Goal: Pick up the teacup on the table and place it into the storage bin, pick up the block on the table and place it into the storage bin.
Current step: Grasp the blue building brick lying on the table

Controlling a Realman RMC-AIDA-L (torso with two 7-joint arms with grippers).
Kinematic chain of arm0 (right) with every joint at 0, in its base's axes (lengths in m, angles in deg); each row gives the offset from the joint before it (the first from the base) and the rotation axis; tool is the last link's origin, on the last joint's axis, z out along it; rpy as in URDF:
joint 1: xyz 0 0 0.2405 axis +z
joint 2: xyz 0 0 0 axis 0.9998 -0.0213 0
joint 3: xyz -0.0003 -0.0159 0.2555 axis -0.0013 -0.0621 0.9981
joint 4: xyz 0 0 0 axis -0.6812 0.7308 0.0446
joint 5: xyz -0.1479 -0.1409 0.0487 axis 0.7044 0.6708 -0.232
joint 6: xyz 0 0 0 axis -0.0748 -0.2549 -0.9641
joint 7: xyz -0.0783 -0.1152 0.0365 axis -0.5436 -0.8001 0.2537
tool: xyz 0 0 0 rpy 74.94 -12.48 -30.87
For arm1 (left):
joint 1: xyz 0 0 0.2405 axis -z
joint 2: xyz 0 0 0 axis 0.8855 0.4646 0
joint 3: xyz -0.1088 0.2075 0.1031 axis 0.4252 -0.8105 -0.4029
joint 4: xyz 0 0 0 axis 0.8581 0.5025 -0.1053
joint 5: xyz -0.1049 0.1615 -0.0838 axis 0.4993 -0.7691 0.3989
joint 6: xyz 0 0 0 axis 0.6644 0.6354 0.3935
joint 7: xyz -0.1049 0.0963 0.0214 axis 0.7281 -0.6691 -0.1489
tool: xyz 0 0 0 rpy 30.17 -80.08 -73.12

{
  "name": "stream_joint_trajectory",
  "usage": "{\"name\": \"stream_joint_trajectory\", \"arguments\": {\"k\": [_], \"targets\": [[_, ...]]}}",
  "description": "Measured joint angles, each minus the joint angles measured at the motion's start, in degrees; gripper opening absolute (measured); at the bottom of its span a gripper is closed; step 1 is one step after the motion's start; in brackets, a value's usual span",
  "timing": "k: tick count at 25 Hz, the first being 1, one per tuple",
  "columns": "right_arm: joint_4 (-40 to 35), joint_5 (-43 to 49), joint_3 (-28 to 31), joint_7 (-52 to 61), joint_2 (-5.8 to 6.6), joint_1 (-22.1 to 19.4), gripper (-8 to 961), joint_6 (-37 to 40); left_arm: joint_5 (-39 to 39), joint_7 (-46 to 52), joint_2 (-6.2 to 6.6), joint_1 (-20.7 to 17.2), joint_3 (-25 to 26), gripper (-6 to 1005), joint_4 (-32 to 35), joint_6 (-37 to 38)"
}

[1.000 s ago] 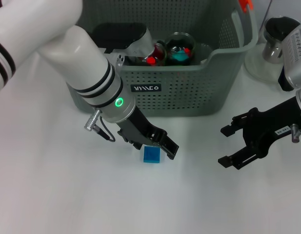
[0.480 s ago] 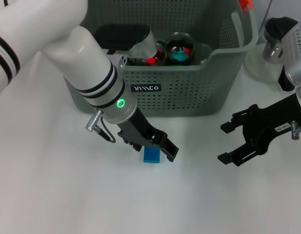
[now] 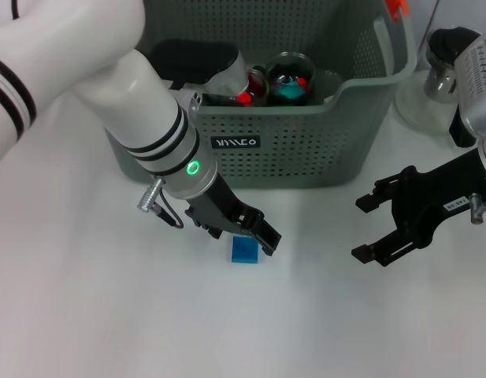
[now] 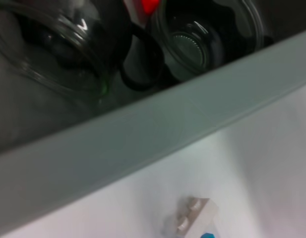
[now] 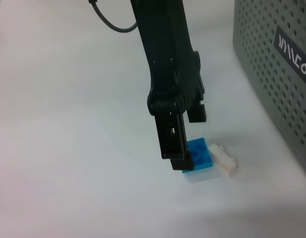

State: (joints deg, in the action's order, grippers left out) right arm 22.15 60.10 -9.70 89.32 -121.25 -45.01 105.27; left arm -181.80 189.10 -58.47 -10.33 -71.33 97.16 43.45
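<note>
The left pincer [image 3: 246, 236] is down at the white tabletop [image 3: 85, 315], just in front of the storage bin [image 3: 306, 150], with its black fingers [image 5: 173, 144] straddling the blue block [image 3: 244, 250]. From the right wrist view the near finger reaches to the block's top edge and looks to be touching it, while the other finger stands behind; the jaws are spread a little wider than the block and have not closed on it (whether the far finger touches cannot be told). The block sits flat on the tabletop, at about 6 o'clock from the bin's black label [image 3: 236, 142]. Just beside the block, touching or nearly so, lies a small white brick [image 5: 223, 159], on the side toward the bin.

Inside the bin, near its front wall, stand a clear glass teacup [image 3: 291, 77] holding red and teal bits, and a second round glass piece [image 3: 254, 87] next to it.

The right pincer [image 3: 369, 230] hovers over the tabletop at roughly 3 o'clock from the block, well apart from it, fingers spread wide and holding nothing. Beyond it, at 2 o'clock, stands a glass vessel [image 3: 443, 75] on a white base.
</note>
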Motion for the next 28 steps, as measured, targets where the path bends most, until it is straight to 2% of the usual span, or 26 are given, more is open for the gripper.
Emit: {"name": "stream_joint_trajectory", "arguments": {"k": [22, 28], "targets": [[0.1, 0.0, -0.6, -0.6, -0.25, -0.6, 915, -0.6, -1.7, 0.1, -0.08, 0.5, -3.8, 950, -0.4, -1.3], [0.2, 0.0, -0.6, -0.8, -0.26, -0.7, 916, -0.6, -1.6, -0.5, 0.12, -0.4, -4.5, 950, 3.4, 1.6]]}}
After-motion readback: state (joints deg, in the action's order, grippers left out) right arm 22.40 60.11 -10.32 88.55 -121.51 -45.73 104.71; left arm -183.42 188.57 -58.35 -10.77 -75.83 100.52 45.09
